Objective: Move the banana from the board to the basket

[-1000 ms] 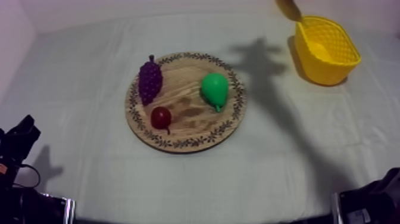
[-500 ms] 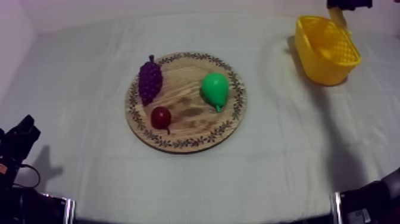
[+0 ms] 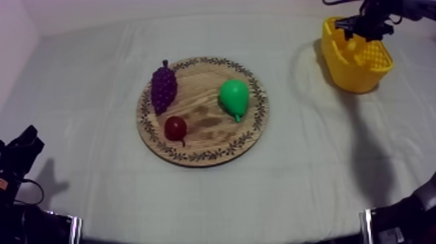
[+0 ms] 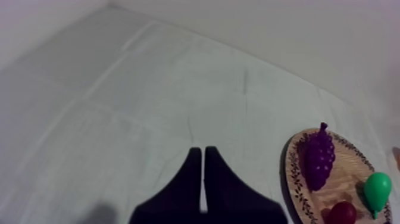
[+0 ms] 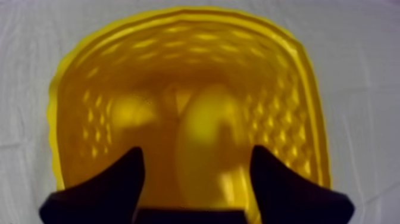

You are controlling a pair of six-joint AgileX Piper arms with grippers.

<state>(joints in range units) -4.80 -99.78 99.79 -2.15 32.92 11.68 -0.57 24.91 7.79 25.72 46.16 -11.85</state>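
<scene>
Two fingers of the right gripper (image 5: 196, 154) stand apart above the yellow basket (image 5: 77, 89), the banana (image 5: 211, 137) lying inside it just below and between them, long axis parallel to the fingers, apparently free of both; the left gripper (image 4: 203, 154), fingers together, is the one farther from the basket.

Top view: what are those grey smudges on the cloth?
Top view: soft shadows, one left of the yellow basket, one trailing toward the lower right, likely from the right arm. Right wrist view: the banana inside shows pale glints.
</scene>
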